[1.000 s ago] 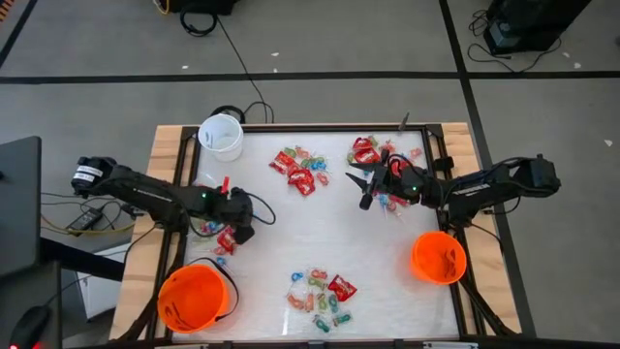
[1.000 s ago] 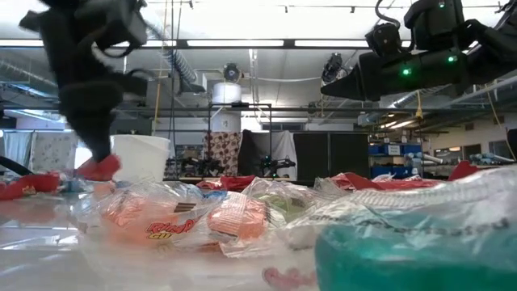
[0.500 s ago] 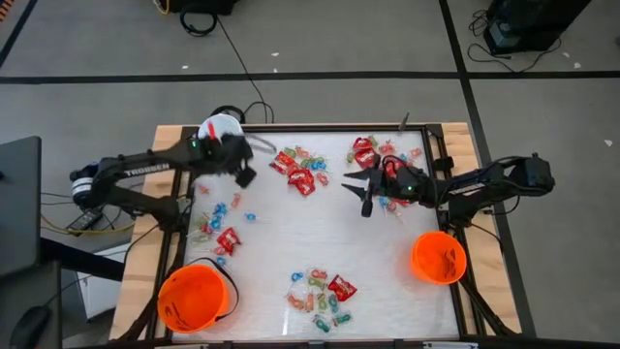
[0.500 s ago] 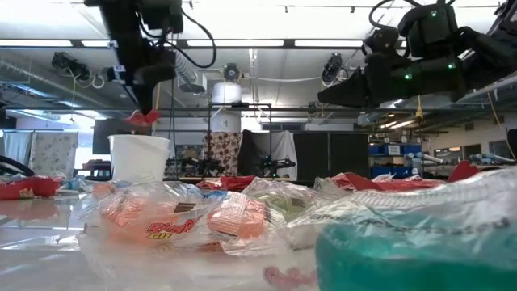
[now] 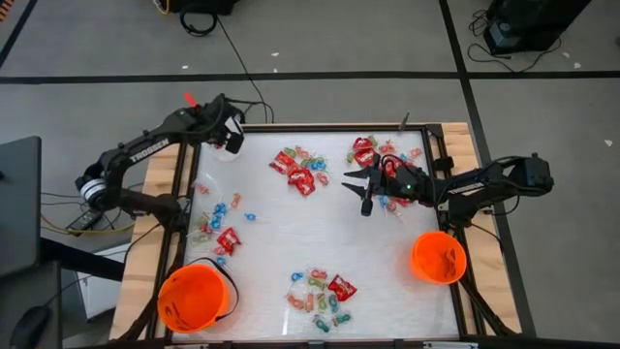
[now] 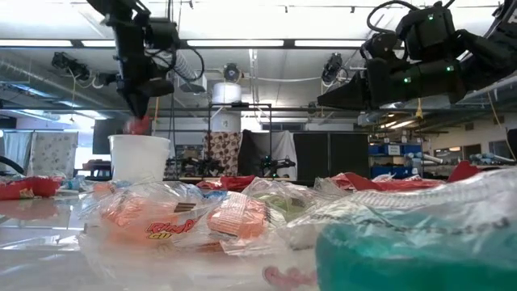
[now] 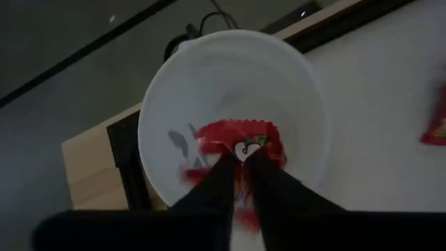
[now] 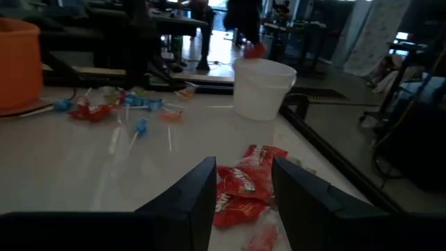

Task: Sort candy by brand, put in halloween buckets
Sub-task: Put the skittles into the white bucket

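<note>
High view: overhead, straight down on the whole desk (image 5: 320, 233). Low view: desk-top level, close behind candy wrappers, facing the room. Left wrist view: directly above the white pail (image 7: 230, 104), which the right wrist view sees from farther off.

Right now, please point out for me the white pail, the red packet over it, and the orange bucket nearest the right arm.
white pail (image 7: 174, 104), left wrist view, on its inner wall
red packet (image 7: 240, 136), left wrist view, on its upper part
orange bucket (image 5: 438, 258), high view, on its rim
</note>
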